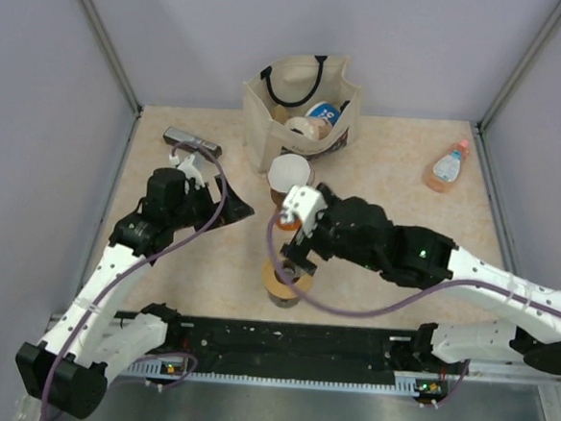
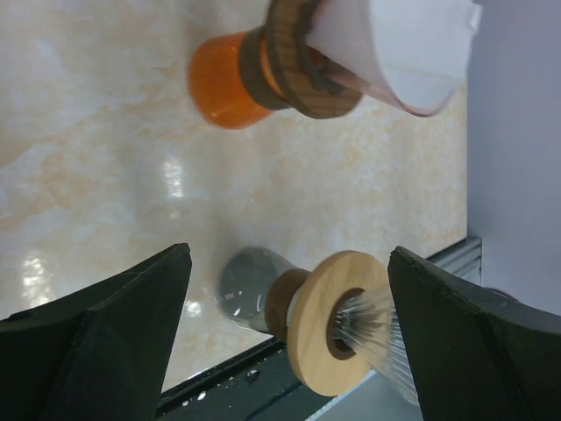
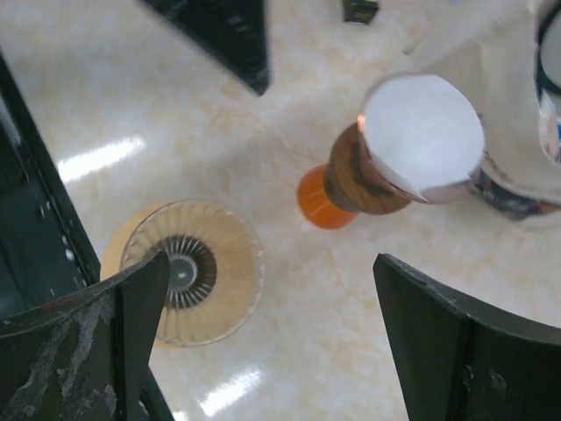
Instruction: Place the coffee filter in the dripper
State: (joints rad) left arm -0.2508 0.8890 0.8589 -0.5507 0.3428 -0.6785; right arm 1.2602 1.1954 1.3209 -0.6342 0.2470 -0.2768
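The white coffee filter sits spread as a cone inside the pinkish translucent dripper. The dripper rests on a dark brown ring over an orange beaker. My right gripper hangs open above the table beside that stack, with nothing between its fingers. My left gripper is open and empty too, left of the stack.
A clear ribbed cone stands on a tan ring over a glass beaker near the front rail. A canvas tote bag stands behind, an orange bottle at back right, a grey bar at back left.
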